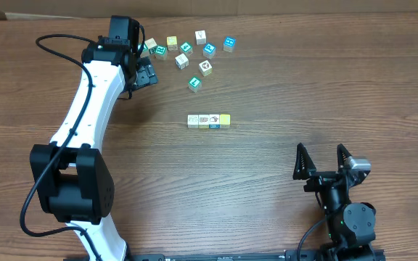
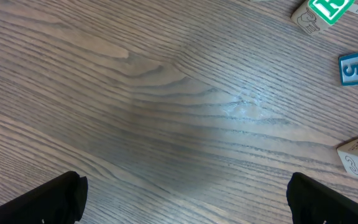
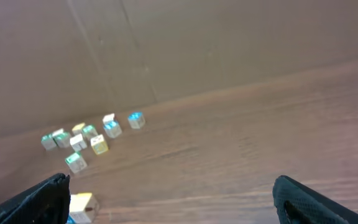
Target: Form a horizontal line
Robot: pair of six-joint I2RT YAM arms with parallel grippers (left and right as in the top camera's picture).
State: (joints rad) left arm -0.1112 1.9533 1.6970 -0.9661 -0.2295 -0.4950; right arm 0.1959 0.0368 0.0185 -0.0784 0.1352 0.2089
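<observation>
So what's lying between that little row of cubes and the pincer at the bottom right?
Nothing: in the overhead view, only bare wooden table separates the row of cubes from the open right pincer.

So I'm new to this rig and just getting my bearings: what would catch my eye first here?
A short, tidy row of cubes sits mid-table, yellow at its right end. Beyond it lies a scatter of loose cubes, with the open left claw at their left edge on its long white arm. The right claw gapes open near the front right.
</observation>
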